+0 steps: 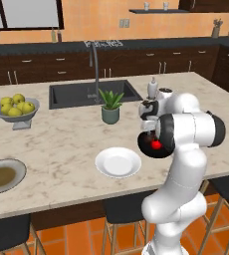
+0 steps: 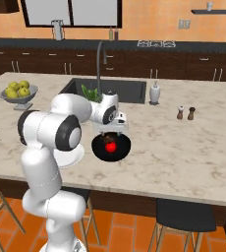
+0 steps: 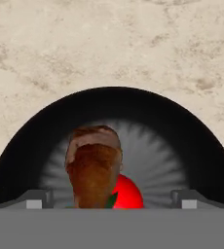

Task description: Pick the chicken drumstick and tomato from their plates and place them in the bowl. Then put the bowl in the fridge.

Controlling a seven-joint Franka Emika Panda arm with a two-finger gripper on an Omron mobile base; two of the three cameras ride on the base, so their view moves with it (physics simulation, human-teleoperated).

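Observation:
The black bowl [image 1: 147, 149] [image 2: 99, 150] [image 3: 114, 97] stands on the island counter near its front edge. Inside it lie the red tomato [image 1: 156, 145] [image 2: 111, 146] [image 3: 129, 192] and the brown chicken drumstick [image 3: 94, 168], which leans against the tomato. My gripper [image 1: 147, 129] [image 2: 110, 132] [image 3: 111, 199] hangs just above the bowl, open, its fingertips [image 3: 36, 199] wide apart and clear of the drumstick. The white plate [image 1: 118, 162] [image 2: 74, 156] lies bare to the bowl's left. The grey-beige plate [image 1: 4, 174] rests at the counter's far left. The fridge is out of view.
A grey fruit bowl [image 1: 17, 107] [image 2: 20, 92] of yellow-green fruits, a potted plant [image 1: 110, 107], the sink [image 1: 94, 92] with its tall tap and a soap dispenser [image 1: 152, 87] [image 2: 155, 92] stand behind. Salt and pepper shakers [image 2: 185, 113] are at the right. Stools line the counter's front.

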